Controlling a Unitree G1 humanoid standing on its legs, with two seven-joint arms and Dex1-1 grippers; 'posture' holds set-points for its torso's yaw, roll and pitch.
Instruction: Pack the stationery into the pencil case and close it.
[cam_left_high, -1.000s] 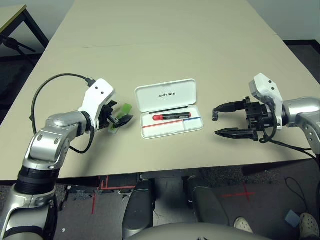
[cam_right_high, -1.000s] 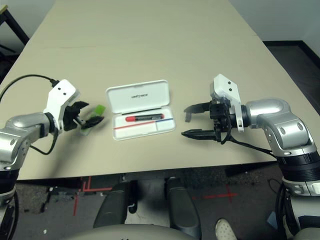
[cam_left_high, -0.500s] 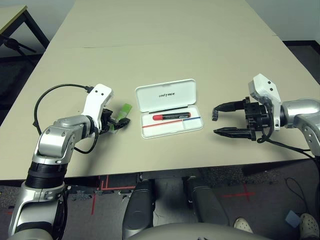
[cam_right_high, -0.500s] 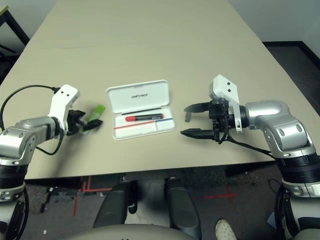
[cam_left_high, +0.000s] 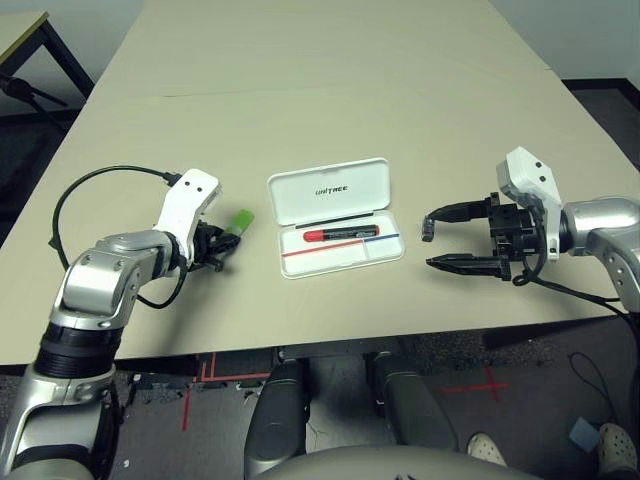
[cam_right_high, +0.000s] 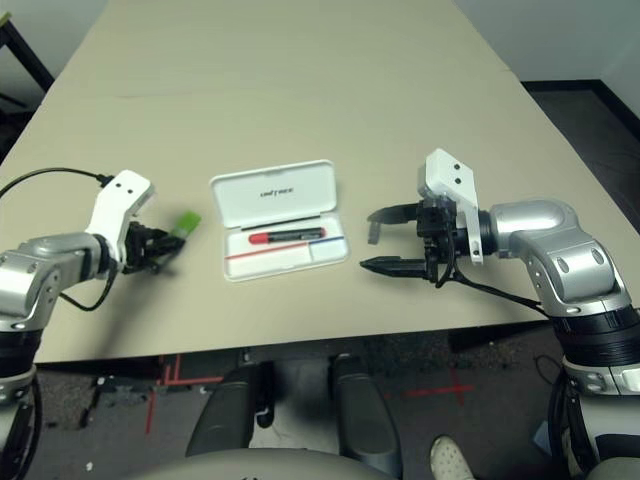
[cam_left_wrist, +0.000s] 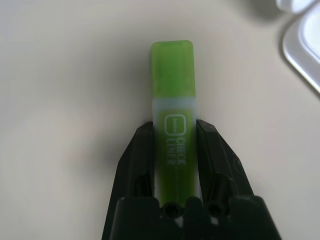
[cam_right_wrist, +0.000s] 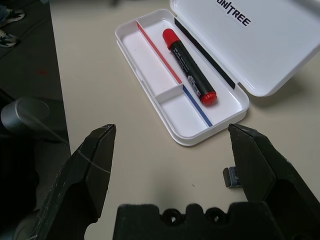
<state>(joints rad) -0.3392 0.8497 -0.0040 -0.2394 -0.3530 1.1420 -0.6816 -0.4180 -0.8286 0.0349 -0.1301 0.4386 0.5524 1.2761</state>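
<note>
Left gripper (cam_left_wrist: 174, 150) jaws are clamped on the light-green stick (cam_left_wrist: 172, 95), one black finger (cam_left_wrist: 136, 160) pressed to each side of its pale lower body, the green cap poking out past the tips. Right gripper (cam_left_high: 432, 249) jaws are spread wide with nothing between them.

The stick sits low at the table (cam_left_high: 320, 90), on the robot's left of the pencil case (cam_left_high: 335, 215) and clearly apart from it (whether it rests on the table surface or is just off it, I can't tell). The left arm reaches in from the left edge, its white wrist housing above the grip and a black cable looping behind.

The case lies open near the front middle of the table, lid folded back flat away from the robot, with dark lettering on the lid's inner face. The red marker (cam_left_high: 340, 233) lies lengthwise in the tray's long compartment, next to the hinge side. A thin red and blue stripe runs along the tray in front of it. The small end compartment on the right looks bare.

The right gripper hovers just off the case's right end, fingers pointed at it, not touching. A tiny grey metallic piece (cam_right_wrist: 230, 177) lies on the table beside one right fingertip, just outside the case's corner.
</note>
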